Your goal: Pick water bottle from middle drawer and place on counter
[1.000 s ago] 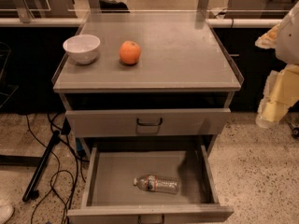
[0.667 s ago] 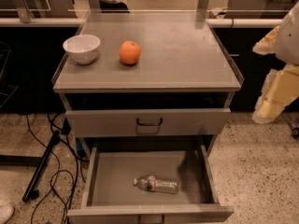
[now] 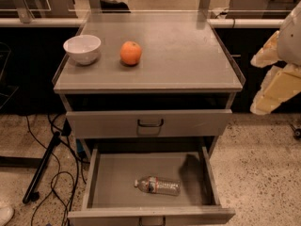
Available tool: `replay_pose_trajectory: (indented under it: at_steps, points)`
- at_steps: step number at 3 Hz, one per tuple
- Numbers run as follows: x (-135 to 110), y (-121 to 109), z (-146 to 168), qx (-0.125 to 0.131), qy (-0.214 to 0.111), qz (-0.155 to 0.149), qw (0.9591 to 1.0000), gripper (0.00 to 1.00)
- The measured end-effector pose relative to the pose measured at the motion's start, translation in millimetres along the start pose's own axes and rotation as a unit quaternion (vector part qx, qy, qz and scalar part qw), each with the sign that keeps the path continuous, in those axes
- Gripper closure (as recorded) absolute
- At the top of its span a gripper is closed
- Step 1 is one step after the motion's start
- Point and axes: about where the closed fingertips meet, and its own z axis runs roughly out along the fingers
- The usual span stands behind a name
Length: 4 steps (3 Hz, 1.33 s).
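Note:
The water bottle (image 3: 157, 185) lies on its side on the bare floor of the open middle drawer (image 3: 99, 173), cap pointing left. The counter (image 3: 178, 51) is the grey cabinet top above it. My gripper (image 3: 256, 86) hangs at the far right, beside the counter's right edge and well above and to the right of the drawer. Its two pale fingers (image 3: 275, 93) stand apart and hold nothing.
A white bowl (image 3: 82, 48) and an orange (image 3: 130, 52) sit on the left part of the counter. A shut drawer front with a dark bail handle (image 3: 150, 123) is above the open drawer. Cables and a black stand leg (image 3: 42, 168) lie on the floor at left.
My gripper's fingers have drawn closer together at the right edge. The bottle, drawer, bowl and orange have not moved.

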Motion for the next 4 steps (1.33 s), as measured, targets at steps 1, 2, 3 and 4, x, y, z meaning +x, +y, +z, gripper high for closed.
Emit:
replay_pose_trajectory:
  at_steps: [1,2,3,4]
  points:
    - [0,0,0,0.0,0.0,0.0,1.0,0.01]
    - [0,0,0,0.0,0.0,0.0,1.0,0.0]
    - [-5,21,54,0.004,0.004,-0.01,0.9999,0.0]
    - [-5,21,54,0.004,0.004,-0.01,0.9999,0.0]
